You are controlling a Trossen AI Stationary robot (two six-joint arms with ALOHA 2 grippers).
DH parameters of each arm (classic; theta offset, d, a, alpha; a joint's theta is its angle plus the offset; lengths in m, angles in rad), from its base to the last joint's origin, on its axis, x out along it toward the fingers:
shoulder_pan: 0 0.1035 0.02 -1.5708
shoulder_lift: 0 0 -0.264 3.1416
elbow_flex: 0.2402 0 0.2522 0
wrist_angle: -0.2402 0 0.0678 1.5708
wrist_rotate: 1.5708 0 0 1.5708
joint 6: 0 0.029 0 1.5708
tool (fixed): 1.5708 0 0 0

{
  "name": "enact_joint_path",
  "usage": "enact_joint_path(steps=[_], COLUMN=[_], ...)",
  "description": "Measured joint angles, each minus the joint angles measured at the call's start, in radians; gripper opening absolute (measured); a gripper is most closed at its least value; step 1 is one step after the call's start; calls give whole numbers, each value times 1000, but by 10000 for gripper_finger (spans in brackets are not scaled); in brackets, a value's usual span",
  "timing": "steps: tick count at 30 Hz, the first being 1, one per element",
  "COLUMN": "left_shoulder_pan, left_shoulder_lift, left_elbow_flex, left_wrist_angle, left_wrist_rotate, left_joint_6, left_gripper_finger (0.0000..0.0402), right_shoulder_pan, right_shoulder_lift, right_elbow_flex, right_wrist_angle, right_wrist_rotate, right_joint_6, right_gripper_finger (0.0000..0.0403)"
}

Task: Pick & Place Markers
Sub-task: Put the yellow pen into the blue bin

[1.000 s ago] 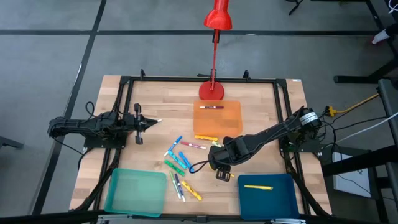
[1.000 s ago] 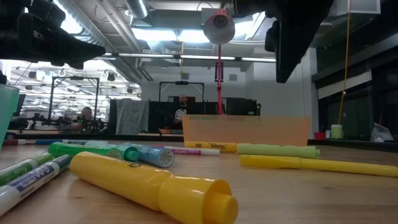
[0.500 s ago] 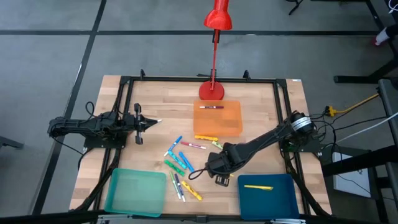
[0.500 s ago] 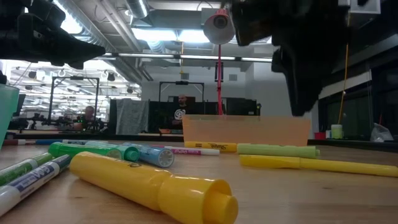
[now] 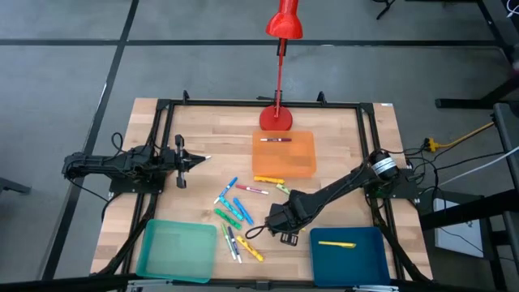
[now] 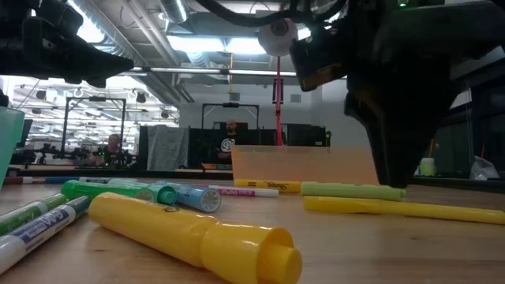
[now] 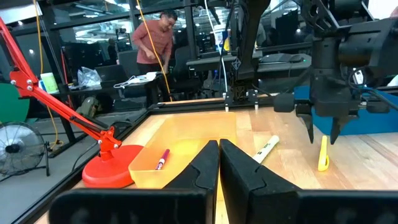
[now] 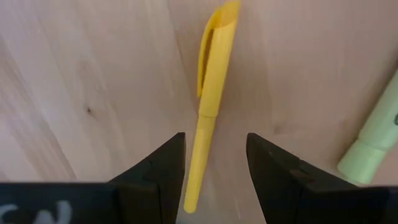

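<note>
So the right arm is dropping almost straight down over the loose pile. The right gripper [image 8: 214, 152] is now hanging low over the table with its jaws spread apart. A yellow marker [image 8: 214, 68] is lying lengthwise right in the gap between them, touching neither finger. To me it's lining up for the next pick; nothing is getting squeezed yet.

The left gripper [image 7: 219, 149] is just sitting parked off to its side, jaws pressed together on nothing, well away from all the markers.

Containers: the teal tray [image 5: 150, 243] is sitting off to one side of the open jaws, and I'm not spotting anything in it. The blue tray [image 5: 361, 264], just beside those jaws, is holding one yellow marker [image 5: 336, 242]. The orange tray [image 5: 298, 162], farther from them, is holding one red marker [image 5: 276, 139].

The remaining markers [image 5: 233, 212] are waiting scattered near the open jaws.
</note>
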Motion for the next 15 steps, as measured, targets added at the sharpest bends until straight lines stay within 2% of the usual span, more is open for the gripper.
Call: enact_joint_path(steps=[15], left_shoulder_pan=[0], left_shoulder_lift=[0], left_elbow_flex=[0], left_wrist_angle=[0], left_wrist_rotate=[0], left_joint_6=[0], left_gripper_finger=[8], right_shoulder_pan=[0], right_shoulder_lift=[31], right_elbow_flex=[0], right_wrist_angle=[41], right_wrist_rotate=[-12], right_joint_6=[44], right_gripper_finger=[168])
